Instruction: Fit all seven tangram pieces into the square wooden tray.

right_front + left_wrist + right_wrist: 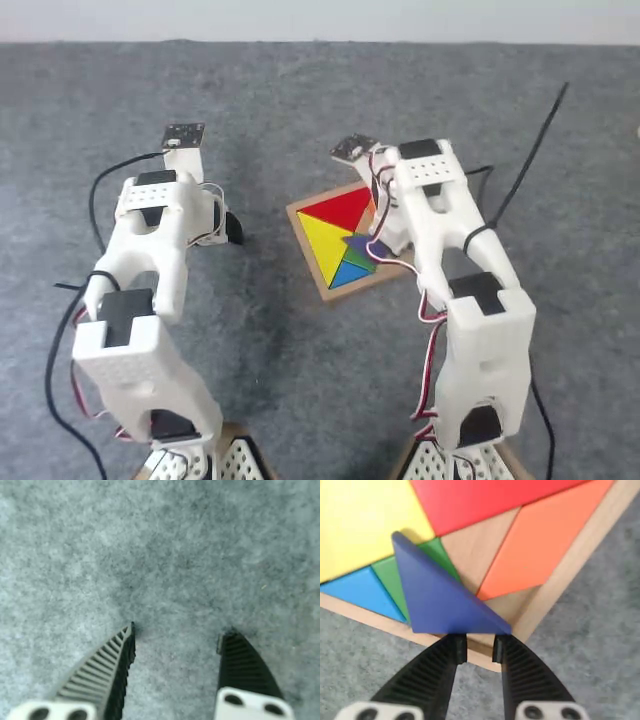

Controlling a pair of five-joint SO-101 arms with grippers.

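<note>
The square wooden tray (310, 252) lies on the grey carpet and holds red (495, 500), yellow (365, 520), orange (545, 540), green (390, 572) and light blue (360, 587) pieces. A dark blue triangle (437, 597) rests tilted on top of the green pieces, next to a bare wooden gap (470, 550). My right gripper (479, 650) sits at one of the triangle's short edges over the tray's rim (580, 545), its fingers a narrow gap apart with nothing between them. My left gripper (177, 640) hangs open over bare carpet, well to the left of the tray.
Grey carpet (250, 110) covers the table all around. The right arm (445, 230) covers the tray's right side in the high view. Cables trail beside both arms.
</note>
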